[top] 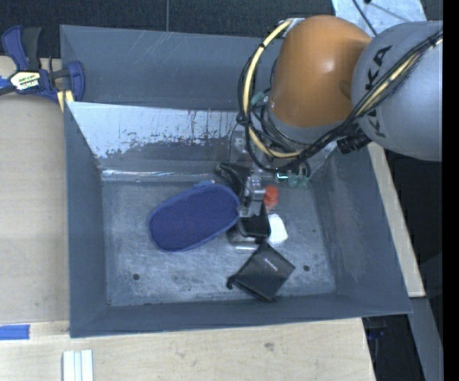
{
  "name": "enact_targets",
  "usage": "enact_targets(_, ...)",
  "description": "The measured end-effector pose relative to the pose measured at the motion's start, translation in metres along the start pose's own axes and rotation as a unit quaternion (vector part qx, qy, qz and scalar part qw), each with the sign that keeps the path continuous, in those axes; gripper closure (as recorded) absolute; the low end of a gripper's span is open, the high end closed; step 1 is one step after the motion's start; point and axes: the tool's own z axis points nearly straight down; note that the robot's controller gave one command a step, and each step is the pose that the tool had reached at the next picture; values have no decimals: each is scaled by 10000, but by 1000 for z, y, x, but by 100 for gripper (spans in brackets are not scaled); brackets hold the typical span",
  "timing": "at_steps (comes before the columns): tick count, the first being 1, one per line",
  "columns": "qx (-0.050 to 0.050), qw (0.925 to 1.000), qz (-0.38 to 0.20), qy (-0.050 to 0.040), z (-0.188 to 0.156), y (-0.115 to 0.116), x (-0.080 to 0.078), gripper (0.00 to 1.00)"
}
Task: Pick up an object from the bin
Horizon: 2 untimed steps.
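Arm (325, 70); bin (86, 213) holds pouch (194, 217), case (263, 274).

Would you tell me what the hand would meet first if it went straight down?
Probably the small white thing by the right end of the blue oval pad, under the hand; depth is unclear, so the pad's edge might come first.

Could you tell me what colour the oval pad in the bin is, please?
The oval pad is dark blue, clearest in the camera view.
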Motion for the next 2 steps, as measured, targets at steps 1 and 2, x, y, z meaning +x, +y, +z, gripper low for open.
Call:
enact_targets(1,-3,9999,-171,6,107,59,3,0)
enact_targets(2,-6,9999,-146,-46,101,57,0,100)
